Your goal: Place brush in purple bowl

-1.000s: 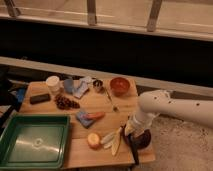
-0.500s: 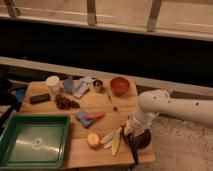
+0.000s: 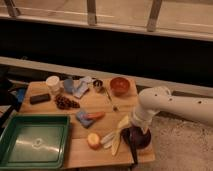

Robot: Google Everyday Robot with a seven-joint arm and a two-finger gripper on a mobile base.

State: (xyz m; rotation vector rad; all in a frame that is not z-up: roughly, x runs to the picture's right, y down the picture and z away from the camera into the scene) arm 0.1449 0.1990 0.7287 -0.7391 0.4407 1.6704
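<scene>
The purple bowl [image 3: 142,138] stands at the front right corner of the wooden table [image 3: 90,102]. My gripper [image 3: 133,128], at the end of the white arm [image 3: 170,104] that reaches in from the right, hangs over the bowl's left rim. The brush [image 3: 134,153] is a slim dark stick. It slants from under the gripper across the bowl's left side and down past the table's front edge. It is not held.
An orange bowl [image 3: 120,86] stands at the back right. A thin utensil [image 3: 111,100] lies in front of it. A banana peel [image 3: 118,138] and an orange fruit [image 3: 93,141] lie left of the purple bowl. A green tray [image 3: 12,150] fills the front left. A carrot piece [image 3: 95,116], a black block [image 3: 39,98] and a white cup [image 3: 52,83] are further back.
</scene>
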